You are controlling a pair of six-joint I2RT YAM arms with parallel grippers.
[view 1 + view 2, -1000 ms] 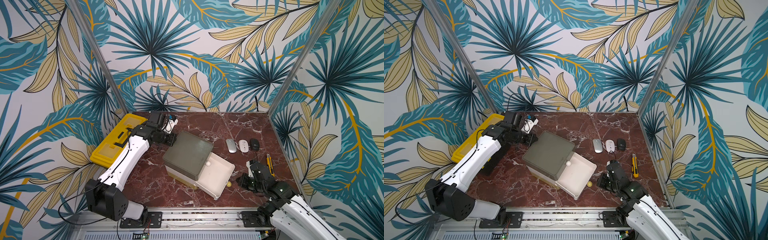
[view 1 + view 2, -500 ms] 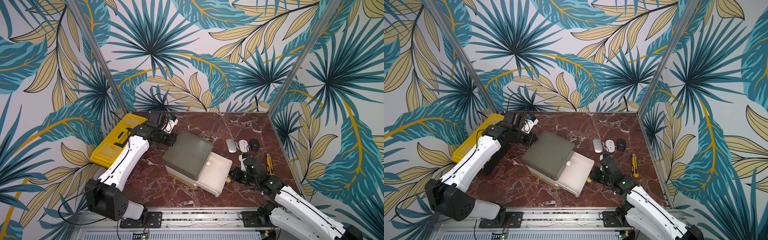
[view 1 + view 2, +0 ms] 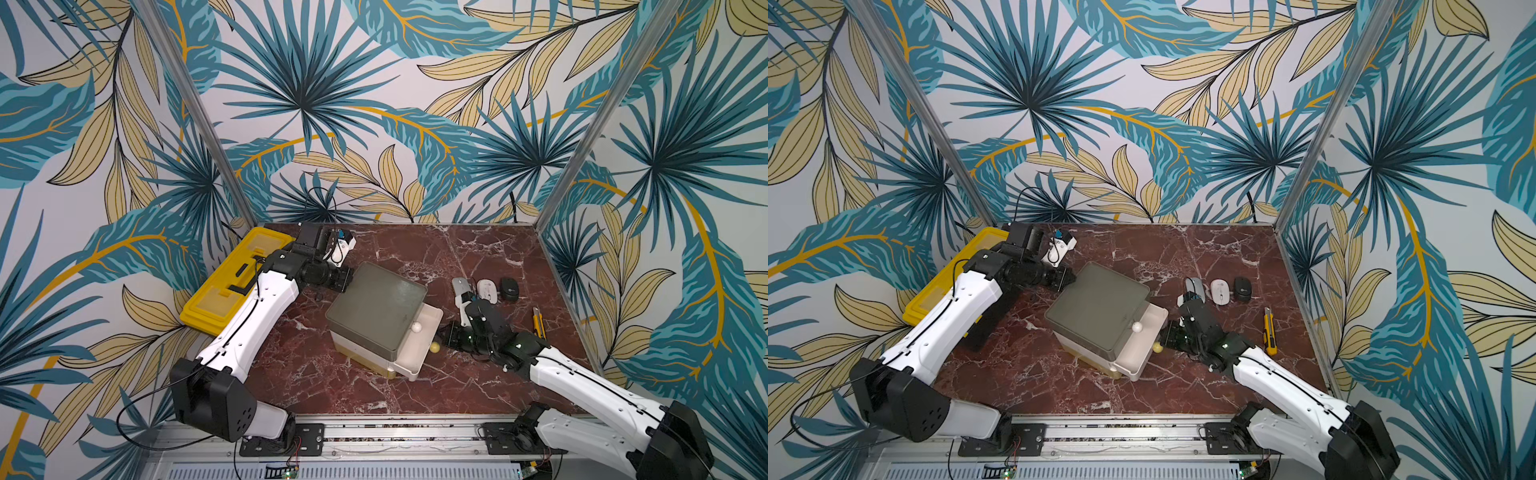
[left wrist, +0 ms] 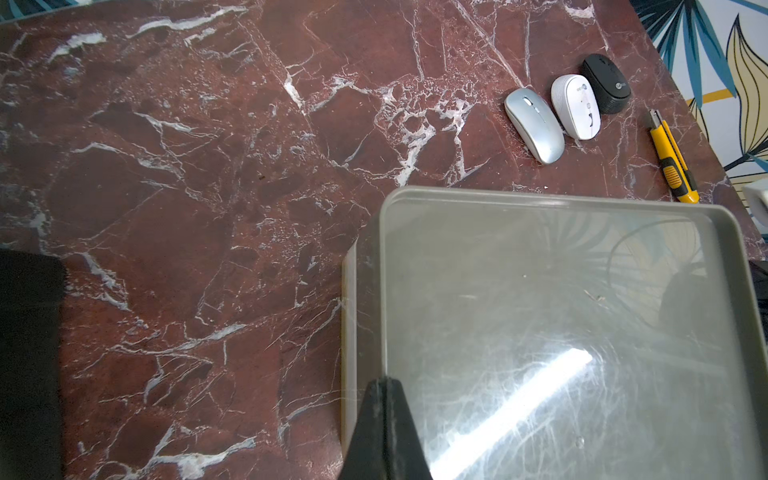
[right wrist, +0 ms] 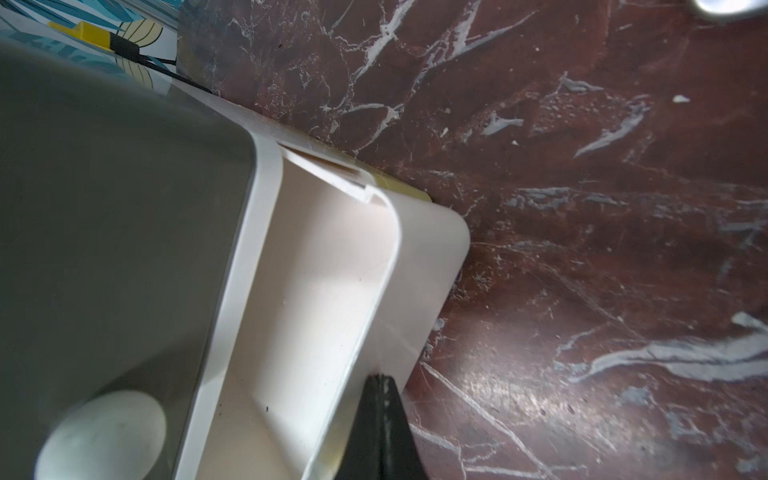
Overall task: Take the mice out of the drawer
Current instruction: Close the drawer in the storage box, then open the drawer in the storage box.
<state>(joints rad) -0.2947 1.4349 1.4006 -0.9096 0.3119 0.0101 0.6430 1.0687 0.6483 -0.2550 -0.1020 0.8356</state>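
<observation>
Three mice lie in a row on the table at the back right: silver (image 3: 459,286) (image 4: 535,124), white (image 3: 487,289) (image 4: 576,106) and black (image 3: 509,289) (image 4: 606,83). The white drawer (image 3: 428,318) (image 5: 316,270) sticks a little way out of the grey-topped unit (image 3: 380,309). What shows of its inside holds nothing. My right gripper (image 3: 442,338) (image 5: 380,378) is shut, its tip against the drawer's front wall (image 5: 424,270). My left gripper (image 3: 347,282) (image 4: 384,380) is shut, its tip at the back edge of the grey top (image 4: 540,311).
A yellow-black utility knife (image 3: 539,322) (image 4: 671,156) lies near the right wall. A yellow toolbox (image 3: 232,286) leans at the left edge. A white knob (image 3: 416,327) (image 5: 104,432) and a yellowish knob (image 3: 434,347) show at the unit's front.
My right gripper has moved left to the drawer's front, and the drawer has slid back in by more than half. The left arm has not moved.
</observation>
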